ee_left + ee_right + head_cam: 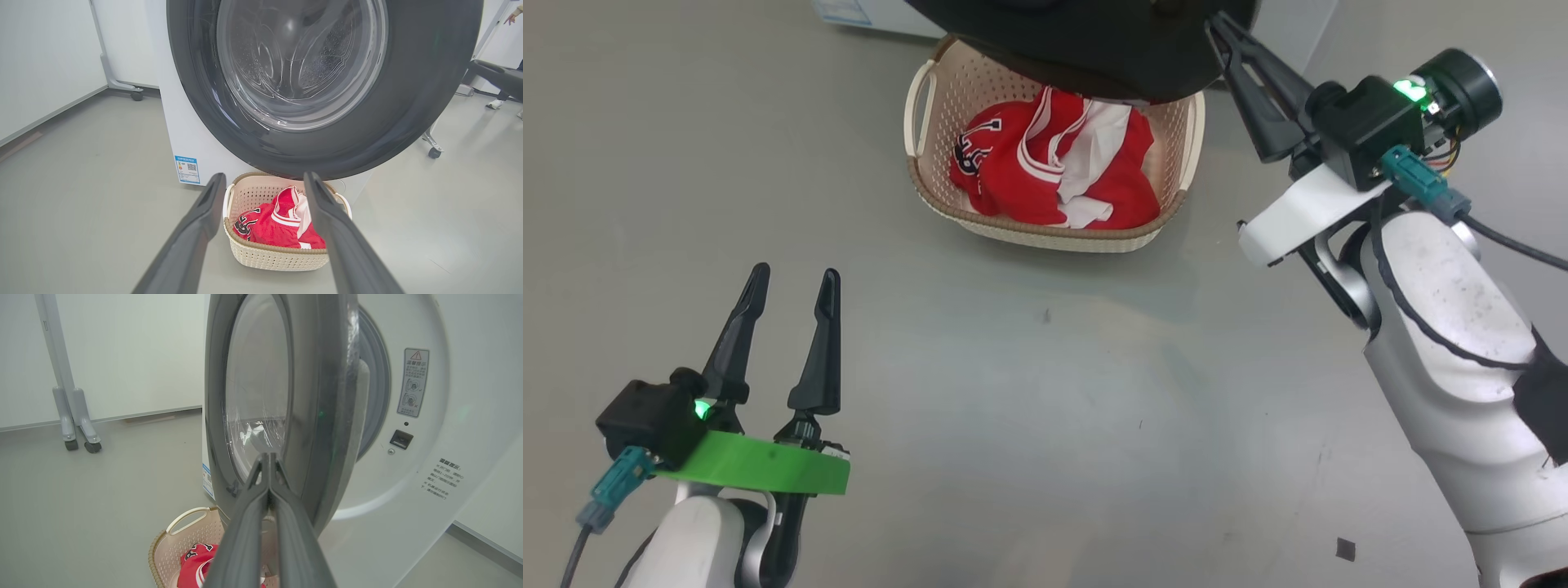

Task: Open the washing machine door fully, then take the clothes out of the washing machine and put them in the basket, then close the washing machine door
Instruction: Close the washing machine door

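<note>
Left gripper, 7 o'clock in head view: fingers wide apart, empty, over bare floor.

Basket at 12 o'clock, clothes inside, far end under the door.

Right gripper at 1 o'clock: fingers pressed together, holding nothing, tips at the door's black rim; contact unclear.

Door ajar, washing machine beyond.

Judgement: closing step. Push the rim's free edge in a steady arc until it meets the latch slot.

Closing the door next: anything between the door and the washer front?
Nothing visible. The gap between the washing machine door and the washing machine shows no cloth; the clothes lie in the basket, below the door.
</note>
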Robot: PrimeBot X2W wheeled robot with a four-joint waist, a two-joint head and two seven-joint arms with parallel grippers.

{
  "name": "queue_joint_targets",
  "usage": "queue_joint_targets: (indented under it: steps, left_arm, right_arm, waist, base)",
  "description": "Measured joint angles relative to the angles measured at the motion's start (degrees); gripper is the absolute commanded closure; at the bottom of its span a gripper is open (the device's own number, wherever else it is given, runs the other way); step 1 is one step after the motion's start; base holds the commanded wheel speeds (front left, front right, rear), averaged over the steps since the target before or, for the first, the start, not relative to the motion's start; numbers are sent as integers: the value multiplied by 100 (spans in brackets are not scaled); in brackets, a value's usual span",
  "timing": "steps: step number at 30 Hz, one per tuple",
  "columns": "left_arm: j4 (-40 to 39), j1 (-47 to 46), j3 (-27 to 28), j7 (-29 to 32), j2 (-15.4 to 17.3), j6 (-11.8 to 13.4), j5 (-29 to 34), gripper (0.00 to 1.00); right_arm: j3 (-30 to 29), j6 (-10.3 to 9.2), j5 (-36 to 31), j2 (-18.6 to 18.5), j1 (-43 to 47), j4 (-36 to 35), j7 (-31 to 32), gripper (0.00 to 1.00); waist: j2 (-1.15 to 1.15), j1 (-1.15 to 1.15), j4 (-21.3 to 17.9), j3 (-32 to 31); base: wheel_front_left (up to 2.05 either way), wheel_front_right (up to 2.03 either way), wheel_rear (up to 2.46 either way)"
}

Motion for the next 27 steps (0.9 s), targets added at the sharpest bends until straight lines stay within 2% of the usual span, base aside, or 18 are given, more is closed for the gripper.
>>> queue_joint_targets:
  steps: [13,27]
  left_arm:
    - [204,-325,-37,-1,-20,0,-131,0]
    - [135,-534,-255,-1,-21,0,-265,0]
  right_arm:
    - [9,1,78,-146,-836,528,-35,100]
    - [-141,52,203,-216,-1591,826,-86,100]
  waist:
    - [0,0,467,646]
    - [0,0,539,1097]
  base:
    - [0,0,0]
    - [0,0,0]
